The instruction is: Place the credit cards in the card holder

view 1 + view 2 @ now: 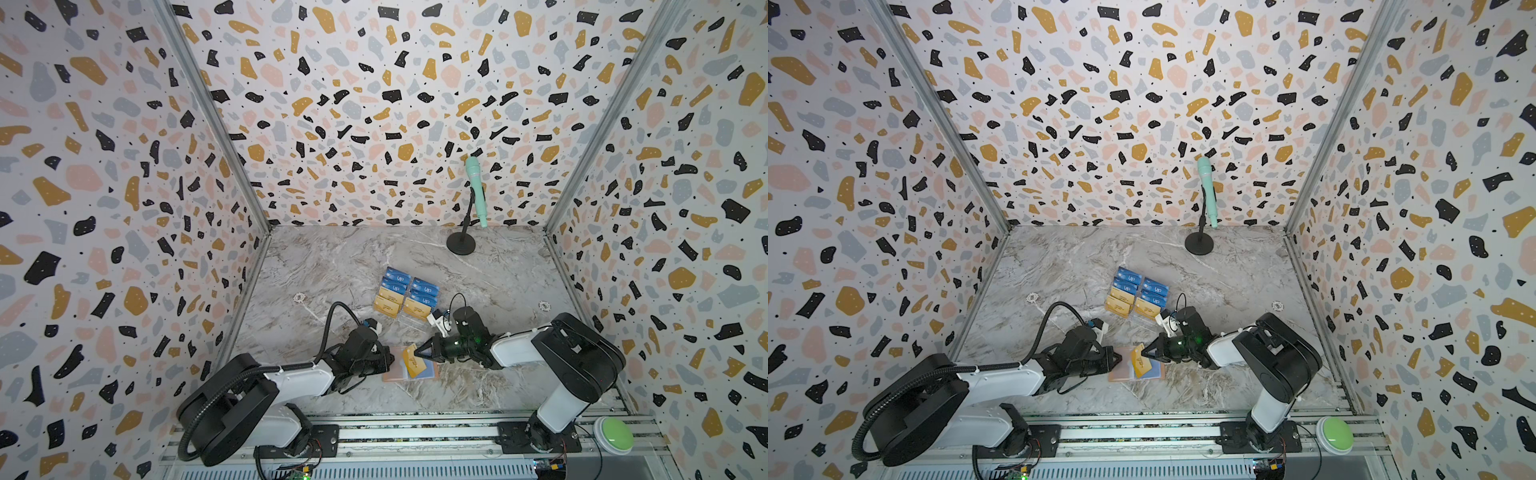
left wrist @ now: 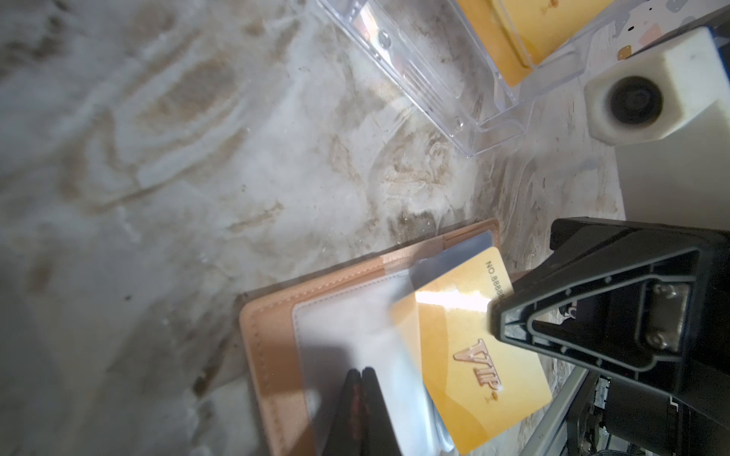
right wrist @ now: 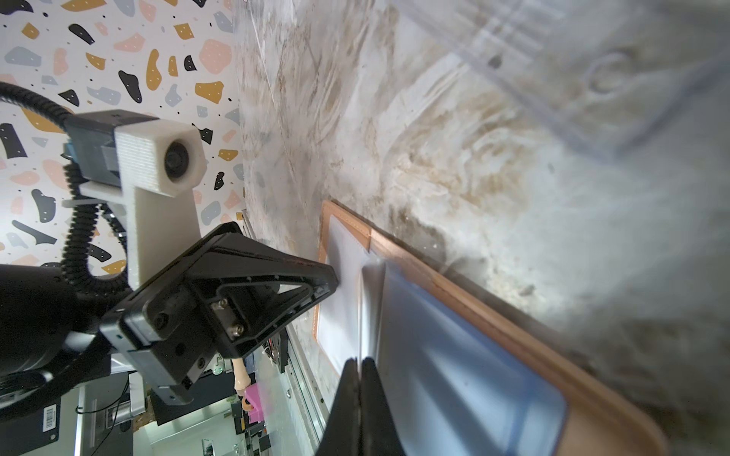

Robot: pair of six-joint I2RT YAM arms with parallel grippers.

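1. Currently the right gripper [image 1: 417,353] is clamped on one long edge of a thin gold plastic VIP card [image 2: 474,375]. It holds the card just over the open salmon-pink leather-like card holder [image 1: 388,377], which lies flat on the marble-look tabletop [image 1: 332,270] between the arms.
2. The left gripper [image 2: 361,373] has its jaws together and holds nothing. Its tip presses on the clear sleeve [image 2: 347,335] of one page.
3. Handling, as a judgement: the card is light, stiff and glossy, so it is likely slippery. A long-edge pinch suits it because it leaves the leading edge free. The sleeve is floppy film, and the holder is light enough to skid unless pinned.
4. Orientation: in both top views the card's long axis runs roughly far to near. It is tilted, printed face up, and its free long edge dips toward the sleeve near the spine. Whether that edge is already inside cannot be told.
5. The remaining blue and gold cards [image 1: 405,295] stand in the transparent acrylic tiered stand [image 2: 434,79], just beyond the holder.
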